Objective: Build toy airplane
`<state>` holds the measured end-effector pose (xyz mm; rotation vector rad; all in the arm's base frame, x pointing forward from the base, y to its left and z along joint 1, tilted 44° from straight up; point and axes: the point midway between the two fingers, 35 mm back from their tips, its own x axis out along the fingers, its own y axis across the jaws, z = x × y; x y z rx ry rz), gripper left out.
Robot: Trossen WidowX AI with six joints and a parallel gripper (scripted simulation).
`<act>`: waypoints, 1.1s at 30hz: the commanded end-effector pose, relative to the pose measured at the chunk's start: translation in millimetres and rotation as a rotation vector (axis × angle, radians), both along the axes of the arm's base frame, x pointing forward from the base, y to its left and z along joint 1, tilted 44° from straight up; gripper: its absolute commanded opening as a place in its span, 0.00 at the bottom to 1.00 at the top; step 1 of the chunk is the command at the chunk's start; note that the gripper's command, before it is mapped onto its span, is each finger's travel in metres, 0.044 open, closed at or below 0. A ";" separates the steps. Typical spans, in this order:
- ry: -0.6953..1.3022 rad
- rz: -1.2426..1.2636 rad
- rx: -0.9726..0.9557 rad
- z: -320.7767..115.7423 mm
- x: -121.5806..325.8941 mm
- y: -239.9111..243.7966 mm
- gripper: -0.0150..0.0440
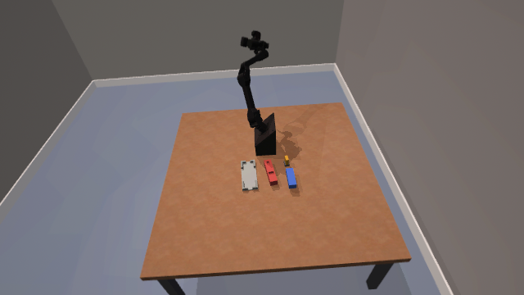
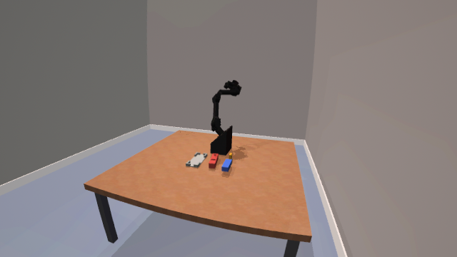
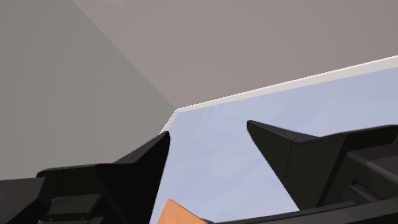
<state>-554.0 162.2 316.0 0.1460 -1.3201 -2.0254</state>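
The pale grey jig (image 1: 249, 175) (image 2: 196, 160) lies on the table with dark corner pieces. The red fuselage (image 1: 271, 174) (image 2: 213, 161) lies beside it, outside the jig, with sockets showing on its top. The blue wing (image 1: 291, 178) (image 2: 227, 165) lies beyond the fuselage, on the side away from the jig. The small yellow tail fin (image 1: 286, 160) (image 2: 230, 155) is near the wing's end toward the arm's base. My gripper (image 3: 208, 129) is open and empty, raised high above the table, away from all the parts.
The black wedge-shaped arm base (image 1: 266, 141) (image 2: 222, 144) stands on the wooden table (image 1: 262, 229) (image 2: 200, 193), close behind the parts. The wrist view shows walls, floor and a small table corner (image 3: 175, 215).
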 end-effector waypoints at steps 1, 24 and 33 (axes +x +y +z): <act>0.000 0.000 0.000 0.0 0.0 0.0 0.98; -0.287 -0.945 -0.237 -88.5 148.3 308.5 1.00; -0.475 -1.320 -0.314 -144.0 272.5 387.9 1.00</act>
